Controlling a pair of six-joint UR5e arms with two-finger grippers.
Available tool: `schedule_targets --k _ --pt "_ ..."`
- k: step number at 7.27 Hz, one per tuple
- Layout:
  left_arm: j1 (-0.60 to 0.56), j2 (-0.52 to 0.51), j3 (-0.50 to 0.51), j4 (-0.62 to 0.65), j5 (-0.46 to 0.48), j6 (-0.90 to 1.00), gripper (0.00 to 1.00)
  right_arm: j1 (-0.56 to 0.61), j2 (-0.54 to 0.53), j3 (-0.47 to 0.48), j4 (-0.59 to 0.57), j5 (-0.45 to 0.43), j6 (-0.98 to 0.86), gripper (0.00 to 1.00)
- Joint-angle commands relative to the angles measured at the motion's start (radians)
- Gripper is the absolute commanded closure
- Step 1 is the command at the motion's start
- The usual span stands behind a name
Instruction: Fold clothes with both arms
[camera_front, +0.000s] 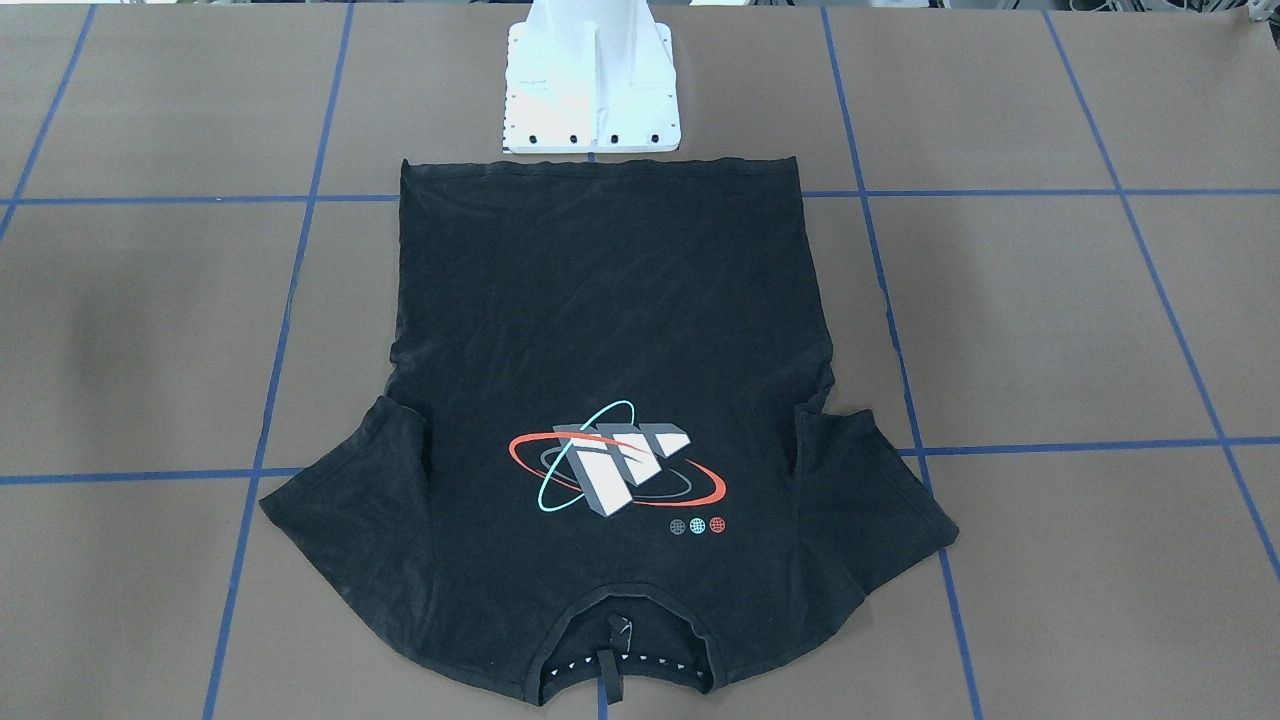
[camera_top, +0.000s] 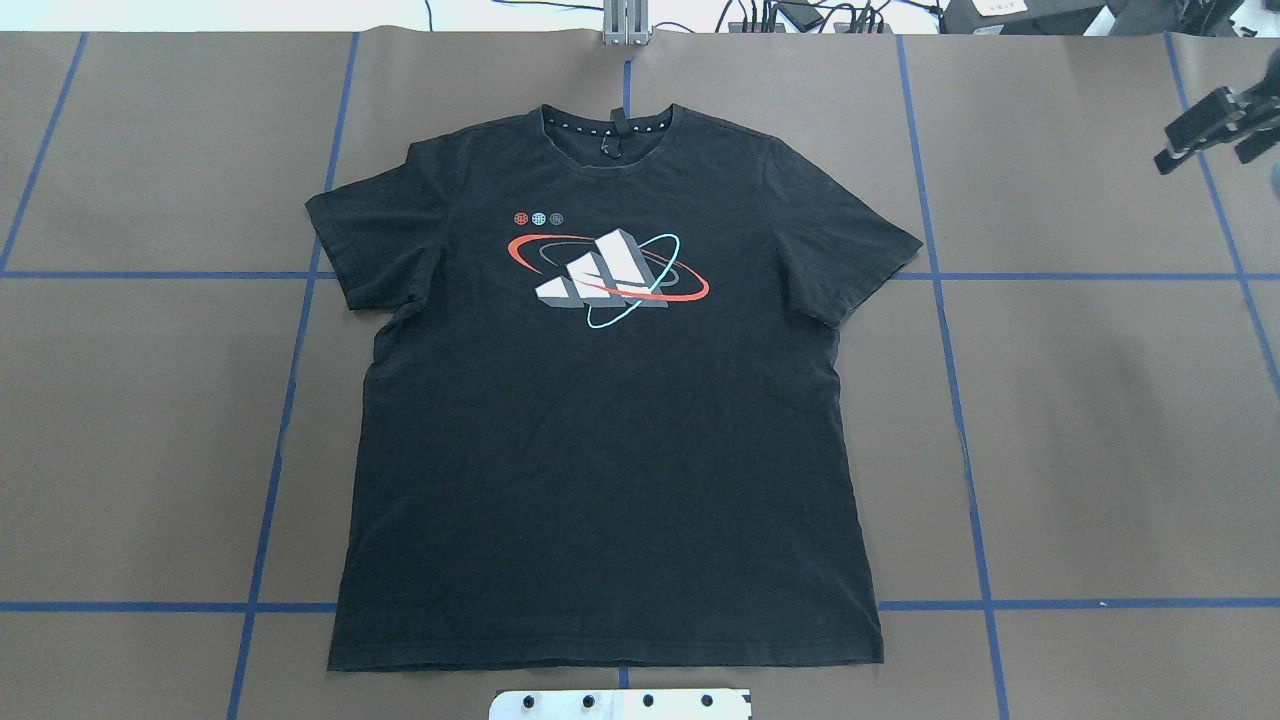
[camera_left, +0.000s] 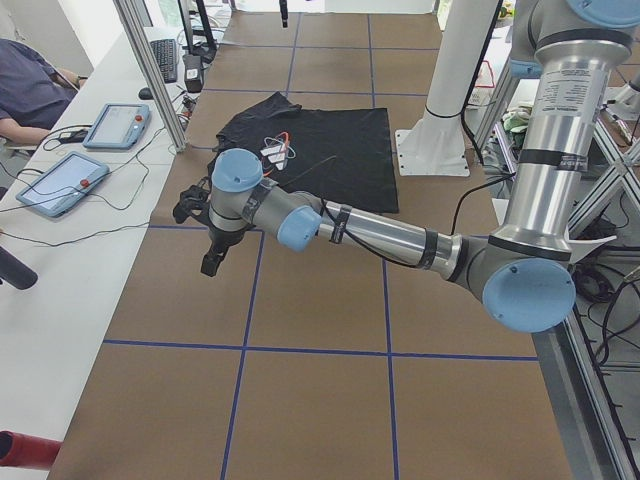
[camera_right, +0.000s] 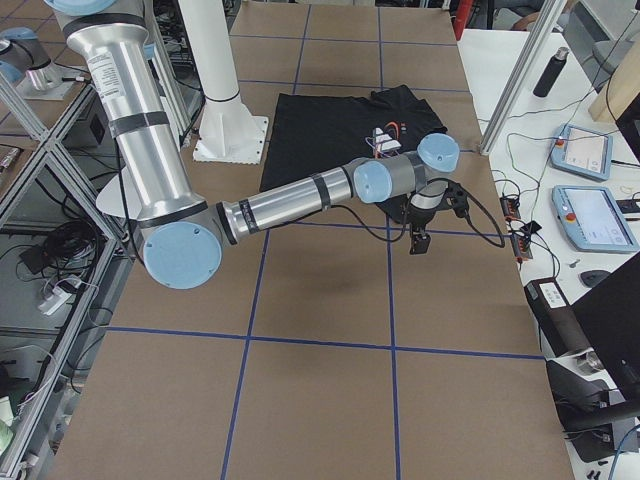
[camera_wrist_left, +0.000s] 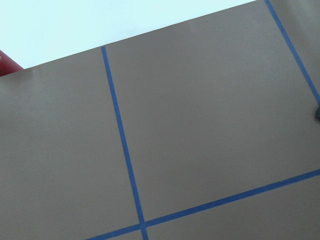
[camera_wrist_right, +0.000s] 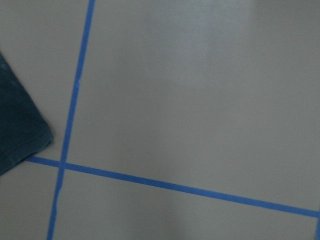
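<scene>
As it lies flat, T-shirt (camera_top: 600, 450), collar away from pedestal (camera_top: 620, 703), left tool (camera_left: 208, 262), right tool (camera_right: 420, 243), both open and empty.

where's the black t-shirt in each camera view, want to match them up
Front-facing: T-shirt in the centre, collar at the bottom edge.
Overhead: centre, collar at the top.
Exterior left: upper middle.
Exterior right: upper middle.
Left wrist: not clearly in it.
Right wrist: one sleeve corner at the left edge.
Shared landmark: the white pedestal by the hem.
</scene>
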Motion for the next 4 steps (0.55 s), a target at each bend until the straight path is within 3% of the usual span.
schedule_targets --k 1,3,4 --pt "0.09 -0.1 0.093 -0.044 -0.013 -0.164 0.0 -0.11 0.099 -0.08 0.126 -0.039 0.097 0.0" --pt "0.13 -0.113 0.176 -0.281 -0.002 -0.4 0.0 -0.189 0.131 -0.261 0.522 -0.053 0.435 0.0" --pt "0.15 -0.114 0.234 -0.408 0.001 -0.488 0.0 -0.21 0.151 -0.373 0.691 -0.069 0.489 0.0"
